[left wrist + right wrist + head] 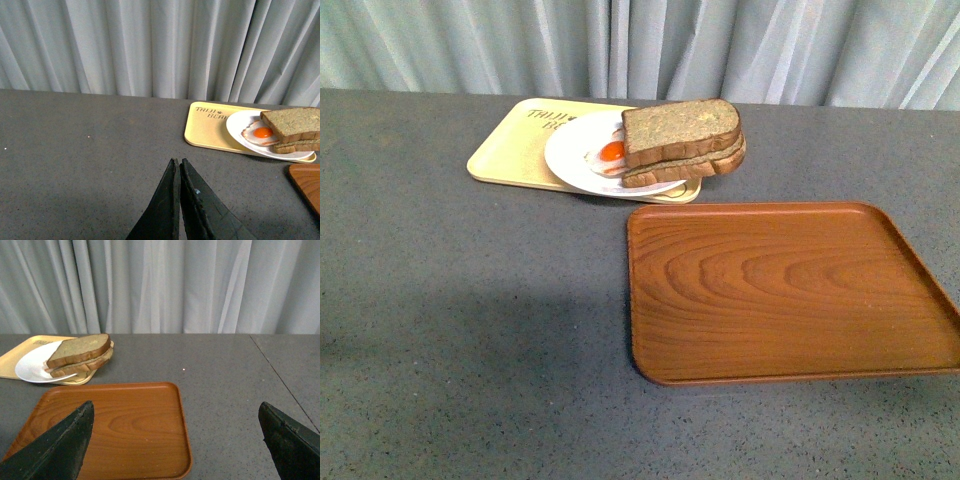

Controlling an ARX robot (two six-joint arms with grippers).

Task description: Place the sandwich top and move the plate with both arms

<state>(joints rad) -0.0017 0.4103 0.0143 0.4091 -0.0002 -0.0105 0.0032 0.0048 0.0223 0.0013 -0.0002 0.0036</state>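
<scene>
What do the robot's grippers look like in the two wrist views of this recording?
Only the fingers show. The left gripper has two long, matte black, wedge-shaped fingers tapering to thin tips, with a small pale fleck on one. The right gripper has broad black fingers of the same dull, slightly textured finish. No cables, markings or lights are visible, and the front view shows neither arm.

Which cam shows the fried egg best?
Left wrist view: the egg lies open on the plate, yolk and white clear beside the bread. Front view shows only part of it by the slices. Right wrist view: hidden behind the sandwich.
</scene>
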